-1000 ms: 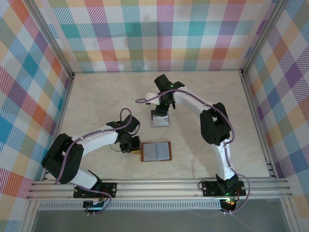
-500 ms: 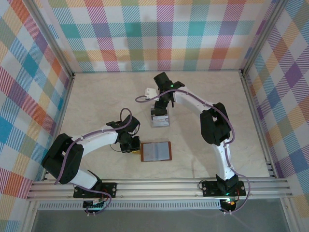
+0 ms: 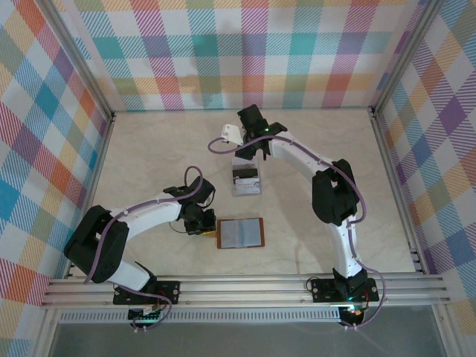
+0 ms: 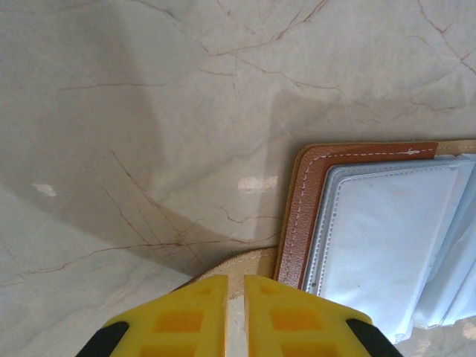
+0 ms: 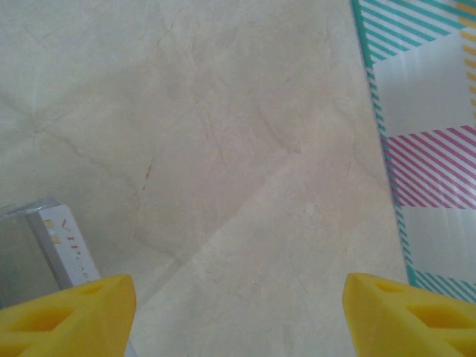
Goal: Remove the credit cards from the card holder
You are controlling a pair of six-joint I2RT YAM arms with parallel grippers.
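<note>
Tan-brown leather card holder (image 3: 240,233) spread open and flat on the pale marble-look table (image 3: 149,156), toward the near side, between the two arms, grey-blue inside facing up. In the left wrist view, stitched brown border (image 4: 297,216) framing light plastic sleeves, with bare tabletop (image 4: 149,111) beyond it.

Left gripper (image 3: 202,223) down at the holder's left edge, touching it. Seen from the left wrist (image 4: 236,312), yellow fingers (image 4: 186,316) drawn narrow, almost together, with the little tan strap tab (image 4: 242,262) running in between them; pinched on that tab, by the look of it.

Credit cards (image 3: 246,181) lying in a clear plastic box on the table, farther back than the holder and apart from it, near the middle of the surface. Top card light grey with a dark stripe across it. Number of cards in the box impossible to tell.

Right gripper (image 3: 244,151) raised just beyond the cards, on their far side, not touching them. From the right wrist (image 5: 238,312), yellow fingers (image 5: 67,305) spread wide at the two lower corners, nothing between them but bare table (image 5: 223,149). Corner of the box (image 5: 44,245) at the lower left of that view, beside the left-hand finger. Striped plaid wall (image 5: 431,111) along the right edge; same plaid (image 3: 245,52) around the table's back and sides.
</note>
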